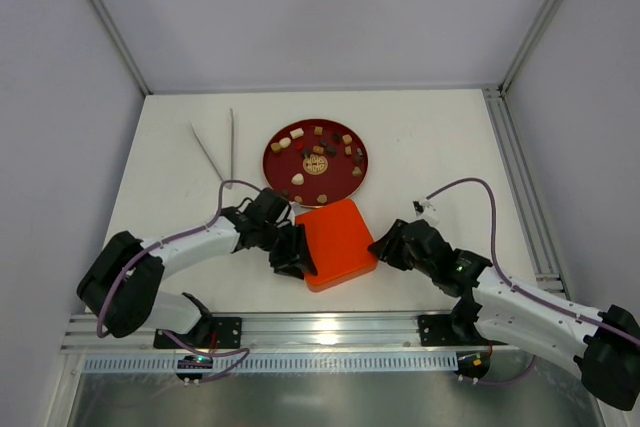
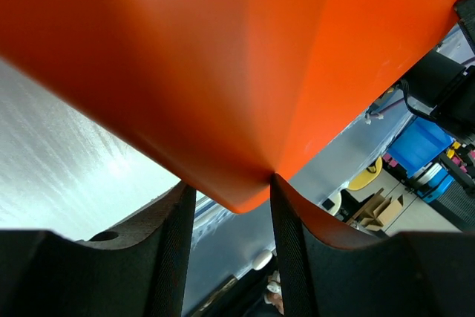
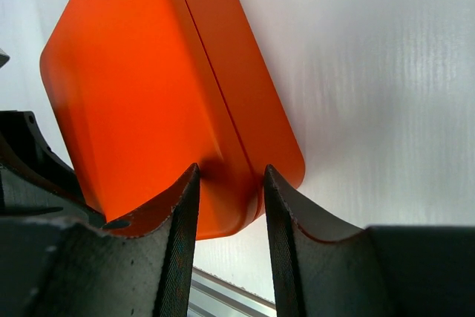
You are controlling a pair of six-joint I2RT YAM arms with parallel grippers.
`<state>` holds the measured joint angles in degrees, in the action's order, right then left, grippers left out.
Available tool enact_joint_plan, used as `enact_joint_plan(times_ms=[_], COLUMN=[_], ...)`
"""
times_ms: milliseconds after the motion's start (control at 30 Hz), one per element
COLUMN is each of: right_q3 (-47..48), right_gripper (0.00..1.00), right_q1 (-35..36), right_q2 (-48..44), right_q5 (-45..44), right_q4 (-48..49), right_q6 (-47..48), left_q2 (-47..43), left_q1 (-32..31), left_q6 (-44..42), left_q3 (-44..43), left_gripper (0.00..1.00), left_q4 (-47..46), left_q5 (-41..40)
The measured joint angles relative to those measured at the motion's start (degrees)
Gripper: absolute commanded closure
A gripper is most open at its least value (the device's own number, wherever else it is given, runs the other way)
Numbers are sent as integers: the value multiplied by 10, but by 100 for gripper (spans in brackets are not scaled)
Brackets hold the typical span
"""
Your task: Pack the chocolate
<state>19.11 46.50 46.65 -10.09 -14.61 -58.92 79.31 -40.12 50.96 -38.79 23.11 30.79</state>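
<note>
The chocolate (image 1: 318, 150), several cream, caramel and dark pieces, lies on a round dark-red plate (image 1: 279, 165) at the table's centre back. Just in front of the plate lies an orange-red square box (image 1: 338, 240) with its lid on; the lid seam shows in the right wrist view (image 3: 215, 72). My left gripper (image 1: 297, 259) is at the box's near-left corner, and that corner (image 2: 245, 183) sits between the fingers, touching both. My right gripper (image 1: 385, 245) is at the box's right corner, its fingers (image 3: 231, 172) pinching across lid and side.
White tweezers (image 1: 216, 142) lie at the back left of the plate. A small white connector (image 1: 424, 208) and purple cable lie behind the right arm. An aluminium rail (image 1: 330, 325) runs along the near table edge.
</note>
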Motion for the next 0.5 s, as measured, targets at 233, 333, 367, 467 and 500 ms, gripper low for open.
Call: enact_joint_plan(times_ms=[233,333,367,467,500], right_q3=[-17,-14,-13,-10,-9], right_gripper=[59,60,60,60,60], right_q1=[3,6,8,15,19], right_q2=[-2,-3,-3,-9,-13], right_q5=[1,2,2,3,3], right_q4=[32,25,20,6,-3], right_q6=[-25,-30,-35,-45,-49], left_q2=[1,6,8,14,16], left_q1=[17,24,27,35,37], left_q6=[-11,-20,-21,-27,-30], left_q3=[0,0,-2,-5,-6], left_gripper=[56,55,55,54,54], left_q4=[12,13,15,22,24], left_q5=[12,21,25,32,34])
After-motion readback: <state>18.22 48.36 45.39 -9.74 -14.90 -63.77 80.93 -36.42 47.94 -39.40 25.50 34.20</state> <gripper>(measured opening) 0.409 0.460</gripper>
